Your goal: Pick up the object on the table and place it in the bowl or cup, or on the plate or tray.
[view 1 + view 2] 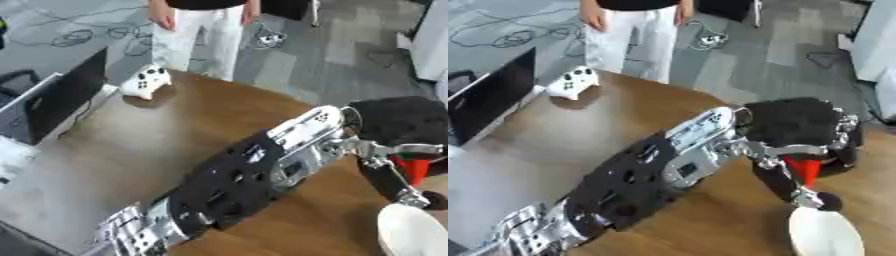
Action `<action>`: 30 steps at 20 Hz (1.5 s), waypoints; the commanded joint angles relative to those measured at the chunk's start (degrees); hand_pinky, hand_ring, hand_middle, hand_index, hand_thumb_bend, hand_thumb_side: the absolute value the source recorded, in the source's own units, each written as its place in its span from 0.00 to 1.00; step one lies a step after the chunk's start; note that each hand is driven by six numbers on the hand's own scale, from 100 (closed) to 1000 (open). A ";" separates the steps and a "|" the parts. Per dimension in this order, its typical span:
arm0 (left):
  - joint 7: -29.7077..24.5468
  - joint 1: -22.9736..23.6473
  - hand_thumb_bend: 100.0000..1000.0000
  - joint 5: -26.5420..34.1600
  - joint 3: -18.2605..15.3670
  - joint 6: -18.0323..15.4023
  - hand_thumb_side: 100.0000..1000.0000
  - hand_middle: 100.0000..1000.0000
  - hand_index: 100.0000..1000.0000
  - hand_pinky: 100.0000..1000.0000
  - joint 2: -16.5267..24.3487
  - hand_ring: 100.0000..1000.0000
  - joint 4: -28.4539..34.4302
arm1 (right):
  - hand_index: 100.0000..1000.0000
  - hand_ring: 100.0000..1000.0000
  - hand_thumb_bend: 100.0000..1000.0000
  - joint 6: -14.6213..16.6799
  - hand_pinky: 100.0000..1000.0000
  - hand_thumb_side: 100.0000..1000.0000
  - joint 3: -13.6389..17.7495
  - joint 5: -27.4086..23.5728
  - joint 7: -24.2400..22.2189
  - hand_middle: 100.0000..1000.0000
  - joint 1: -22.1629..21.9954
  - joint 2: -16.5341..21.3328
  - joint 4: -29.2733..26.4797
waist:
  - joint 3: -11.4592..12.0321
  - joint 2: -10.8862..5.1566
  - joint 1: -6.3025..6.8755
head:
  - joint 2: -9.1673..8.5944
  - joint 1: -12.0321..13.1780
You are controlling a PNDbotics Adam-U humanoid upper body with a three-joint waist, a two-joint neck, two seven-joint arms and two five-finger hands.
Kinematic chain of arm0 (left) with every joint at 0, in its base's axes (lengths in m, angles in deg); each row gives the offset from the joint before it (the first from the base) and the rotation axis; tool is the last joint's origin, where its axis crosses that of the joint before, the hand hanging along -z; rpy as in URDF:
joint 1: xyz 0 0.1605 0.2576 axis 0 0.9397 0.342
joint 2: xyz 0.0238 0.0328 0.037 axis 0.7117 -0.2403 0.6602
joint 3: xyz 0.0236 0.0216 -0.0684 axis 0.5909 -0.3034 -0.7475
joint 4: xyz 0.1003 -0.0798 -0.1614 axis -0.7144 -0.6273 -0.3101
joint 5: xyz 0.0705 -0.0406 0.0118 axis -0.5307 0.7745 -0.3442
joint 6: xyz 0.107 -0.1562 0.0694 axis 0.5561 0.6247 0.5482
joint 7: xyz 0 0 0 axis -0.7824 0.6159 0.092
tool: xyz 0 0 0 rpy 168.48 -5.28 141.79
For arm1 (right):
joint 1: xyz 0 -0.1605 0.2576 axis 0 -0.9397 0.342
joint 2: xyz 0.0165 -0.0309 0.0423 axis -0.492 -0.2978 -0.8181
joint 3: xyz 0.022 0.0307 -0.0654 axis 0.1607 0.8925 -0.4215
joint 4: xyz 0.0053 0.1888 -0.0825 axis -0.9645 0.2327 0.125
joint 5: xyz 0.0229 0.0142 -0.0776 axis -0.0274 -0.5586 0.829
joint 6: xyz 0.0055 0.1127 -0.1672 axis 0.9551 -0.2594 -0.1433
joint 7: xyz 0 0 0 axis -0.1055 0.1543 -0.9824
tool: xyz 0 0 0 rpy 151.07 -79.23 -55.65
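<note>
At the right edge of the brown wooden surface (157, 145), the left robot hand (794, 122) hangs just above a white dish (824, 234), its long black-and-silver arm lying slantwise across the surface from the lower left corner. Under the dark bulk of the palm shows a red object (805, 169), tapering downward like a small cone and smooth like plastic. The hand appears to be clamped on it, one slim finger (779, 184) running down beside it, though blur hides the contact. Held there, the object is probably about to be lowered onto the dish, a pale, glossy, rounded oval. A white game controller (146, 81) and a dark screen (66, 95) sit close together on the left.
</note>
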 commanded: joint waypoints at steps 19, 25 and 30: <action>0.45 -0.94 0.26 -4.17 1.15 -3.98 0.07 0.00 0.14 0.00 -0.88 0.00 -2.19 | 1.00 0.95 0.00 1.43 0.93 0.48 0.58 2.92 -1.33 1.00 0.39 0.93 -1.10 | -1.83 2.32 2.61 | 2.52 -6.11; 2.92 -1.91 0.26 -7.63 0.05 -4.87 0.07 0.00 0.14 0.00 -1.04 0.00 -5.78 | 1.00 0.95 0.00 1.02 0.94 0.48 -0.13 3.32 -2.26 1.00 0.66 0.59 -1.60 | -2.85 3.73 2.93 | 2.21 -4.39; 4.72 -2.34 0.26 -10.33 -0.43 -5.77 0.07 0.00 0.14 0.00 -2.08 0.00 -8.95 | 1.00 0.95 0.00 0.91 0.94 0.48 -0.28 3.71 -2.53 1.00 0.88 0.49 -1.79 | -3.36 4.56 3.30 | 2.33 -3.80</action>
